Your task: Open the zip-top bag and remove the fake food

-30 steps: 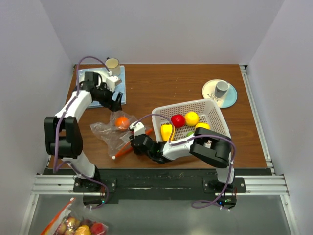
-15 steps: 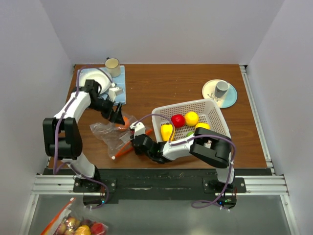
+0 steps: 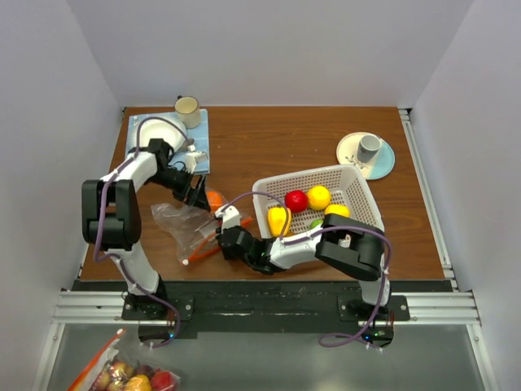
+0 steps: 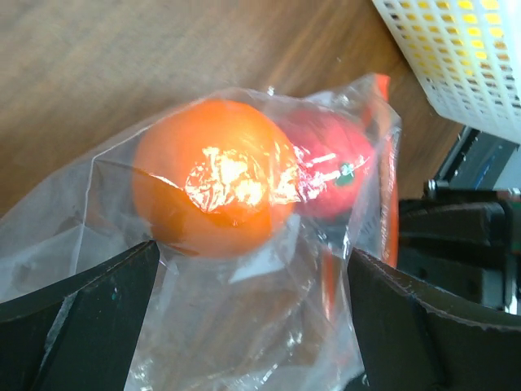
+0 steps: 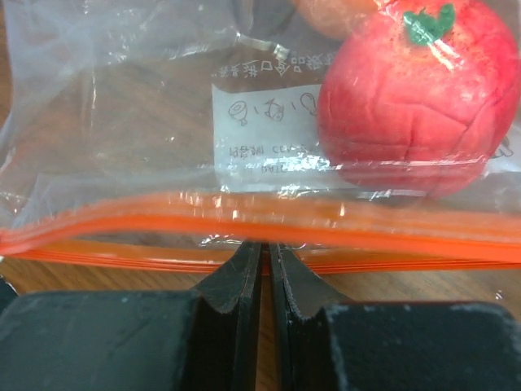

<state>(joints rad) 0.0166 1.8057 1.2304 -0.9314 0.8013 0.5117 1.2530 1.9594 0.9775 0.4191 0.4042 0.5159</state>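
Zip-top bag: laid crumpled on the wooden surface, just left of the white basket, between the two arms
Zip strip: orange-red, seen running straight across the right wrist view along the bag's near edge
Right jaws: pressed together on the near edge of the zip strip, with only thin plastic held between them
Left jaws: spread wide and set over the far end of the bag, one finger on each side of the round fruit; nothing is gripped
In the bag: fake food, namely an orange fruit and a red tomato, seen touching each other under the clear plastic
In the basket: a red piece, a yellow round piece and a yellow pepper are seen loose, well apart from the bag
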